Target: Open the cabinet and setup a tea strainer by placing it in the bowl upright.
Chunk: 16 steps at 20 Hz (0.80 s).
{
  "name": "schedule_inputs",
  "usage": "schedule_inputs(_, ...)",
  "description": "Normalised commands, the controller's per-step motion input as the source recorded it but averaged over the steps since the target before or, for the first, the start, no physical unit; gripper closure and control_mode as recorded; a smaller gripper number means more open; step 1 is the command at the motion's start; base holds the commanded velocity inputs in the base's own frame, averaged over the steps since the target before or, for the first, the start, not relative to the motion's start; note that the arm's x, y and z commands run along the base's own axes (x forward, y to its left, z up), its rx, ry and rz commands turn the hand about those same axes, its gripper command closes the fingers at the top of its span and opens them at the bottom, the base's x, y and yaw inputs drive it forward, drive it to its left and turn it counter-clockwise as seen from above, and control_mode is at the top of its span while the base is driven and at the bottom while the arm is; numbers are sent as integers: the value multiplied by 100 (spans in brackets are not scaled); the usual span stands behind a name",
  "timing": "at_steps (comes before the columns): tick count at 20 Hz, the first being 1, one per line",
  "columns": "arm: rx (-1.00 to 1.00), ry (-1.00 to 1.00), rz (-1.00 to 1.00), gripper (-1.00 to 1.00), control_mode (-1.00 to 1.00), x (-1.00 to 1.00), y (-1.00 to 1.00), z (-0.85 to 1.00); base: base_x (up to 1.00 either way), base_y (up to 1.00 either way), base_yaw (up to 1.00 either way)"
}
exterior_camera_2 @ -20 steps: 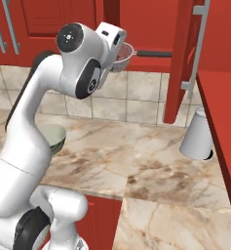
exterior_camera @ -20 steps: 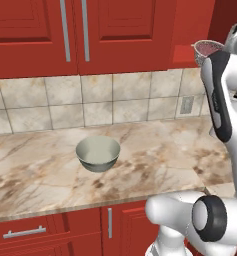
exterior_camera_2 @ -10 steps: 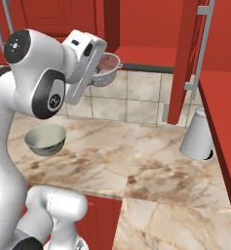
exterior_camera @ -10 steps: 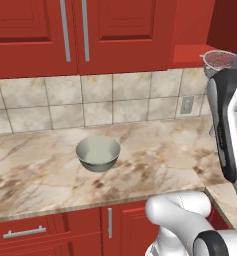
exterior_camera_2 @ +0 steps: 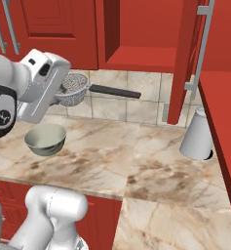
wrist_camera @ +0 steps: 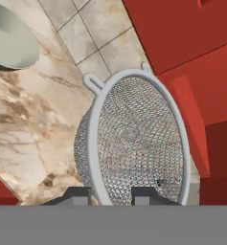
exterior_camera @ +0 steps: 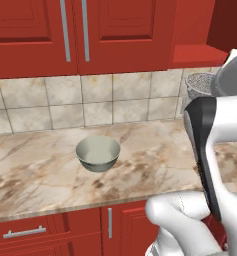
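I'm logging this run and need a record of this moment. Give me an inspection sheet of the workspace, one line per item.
Surface: marble counter, bare around the bowl.
Job's things: cabinet door stands open; tea strainer held in the air, its dark handle pointing toward the open cabinet; bowl upright on the counter with nothing in it.
Clutter: a pale jug standing upright on the counter below the open door.
Grippers: gripper shut on the strainer's rim, above the bowl in the right base view and above counter level.
Cables: nothing seen.
Surroundings: tiled wall, double-door cabinet closed, wall outlet.
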Motion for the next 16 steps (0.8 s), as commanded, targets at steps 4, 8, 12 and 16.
schedule_inputs(4, 3, 12, -14, 100, -100, -5, 64, -55, 0, 0, 0)
schedule_inputs(8, 4, 23, -12, 100, -100, 0, 36, -62, 0, 0, 0)
schedule_inputs(12, 2, 25, -6, 100, -100, 17, 29, -67, 0, 0, 0)
schedule_inputs(16, 0, 20, -1, 100, -100, 55, 28, -70, 0, 0, 0)
